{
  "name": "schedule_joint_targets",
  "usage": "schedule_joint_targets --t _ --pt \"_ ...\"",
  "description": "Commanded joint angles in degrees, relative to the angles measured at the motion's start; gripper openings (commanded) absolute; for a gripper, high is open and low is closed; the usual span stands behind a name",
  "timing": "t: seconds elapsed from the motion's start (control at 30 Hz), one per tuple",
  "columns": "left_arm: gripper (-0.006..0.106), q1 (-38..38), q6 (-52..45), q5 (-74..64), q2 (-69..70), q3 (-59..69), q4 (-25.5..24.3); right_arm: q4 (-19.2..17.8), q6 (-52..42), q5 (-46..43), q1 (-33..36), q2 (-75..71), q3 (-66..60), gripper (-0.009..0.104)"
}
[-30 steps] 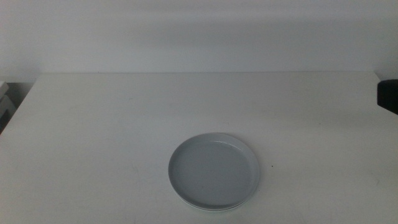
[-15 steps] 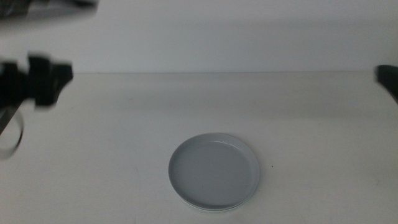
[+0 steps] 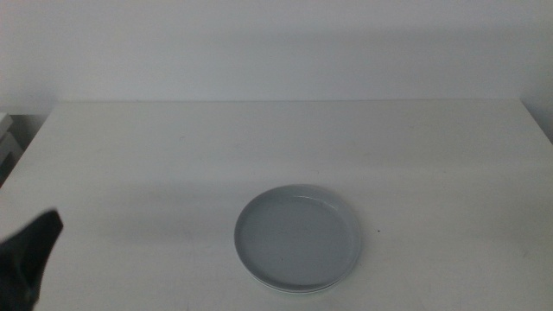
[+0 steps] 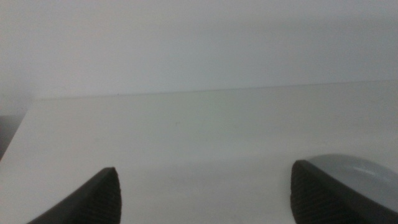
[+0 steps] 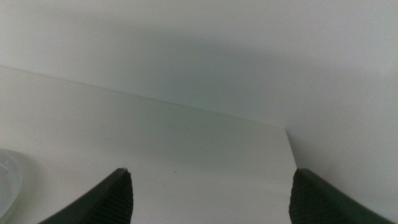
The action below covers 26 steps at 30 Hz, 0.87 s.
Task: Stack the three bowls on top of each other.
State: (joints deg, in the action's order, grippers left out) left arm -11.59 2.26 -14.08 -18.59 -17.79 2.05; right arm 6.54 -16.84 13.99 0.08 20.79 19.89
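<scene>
Bowls: in the middle view a stack (image 3: 298,239) is seen on the white worktop (image 3: 173,155), slightly toward its near edge. Only the pale grey-blue top bowl (image 3: 296,235) is plainly shown; a thin pale rim (image 3: 289,289) is visible beneath it, and whether one or two dishes lie under cannot be told. The dishes are judged rigid, smooth-glazed, light and likely slippery; breakage is possible if dropped. The low upright rim is judged the only sound place to take hold, one jaw inside and one outside. The left gripper (image 3: 24,263) is seen as a dark blurred shape at the lower left corner, well apart from the stack.

In the left wrist view the left gripper (image 4: 205,193) is shown with jaws spread wide over bare matte worktop; the grey-blue dish (image 4: 357,180) lies behind one jaw.

In the right wrist view the right gripper (image 5: 211,196) is likewise shown with jaws spread and holding nothing; a pale dish edge (image 5: 7,180) is just caught at the frame's side.
</scene>
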Motion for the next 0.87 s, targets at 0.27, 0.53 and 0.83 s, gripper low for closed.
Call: schedule_joint_targets --t 0.27,0.53,0.83 --pt "0.09 9.9 0.8 7.2 14.0 11.3 0.9 -0.5 -0.3 -7.2 -0.4 -14.3 -13.4 0.066" --pt "0.09 10.5 0.8 9.2 20.2 19.2 0.9 -0.5 -0.3 -7.3 -0.4 -20.8 -20.2 0.066" --pt "0.09 10.5 0.8 8.5 20.2 19.9 0.7 -0.8 -0.3 -6.4 -0.4 -22.9 -21.1 0.066"
